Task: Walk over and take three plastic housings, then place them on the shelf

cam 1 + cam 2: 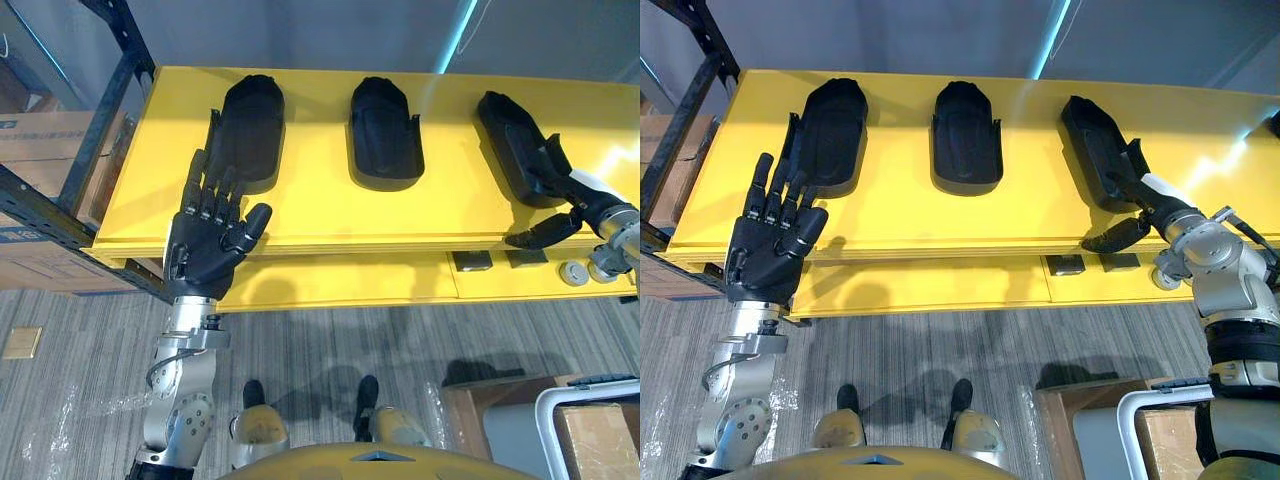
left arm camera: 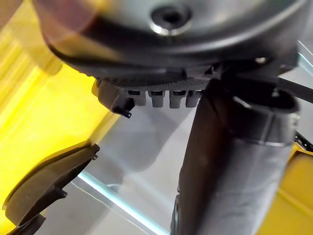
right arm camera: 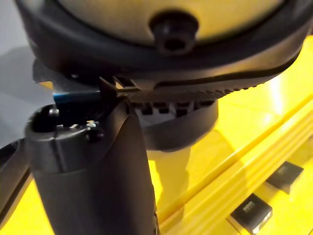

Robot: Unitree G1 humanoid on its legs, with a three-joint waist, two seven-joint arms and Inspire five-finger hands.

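Three black plastic housings lie in a row on the yellow shelf: a left one, a middle one and a right one. My left hand is open, with its fingers spread flat over the shelf's front edge. Its fingertips reach the near end of the left housing. My right hand comes in from the right. Its straight fingers lie along the shelf's front edge, close to the near end of the right housing. The thumb reaches to that housing, over the shelf.
A dark metal rack frame borders the shelf on the left, with cardboard boxes behind it. Small dark blocks and round caps sit on the lower yellow ledge. A box in a white frame stands on the floor at the lower right.
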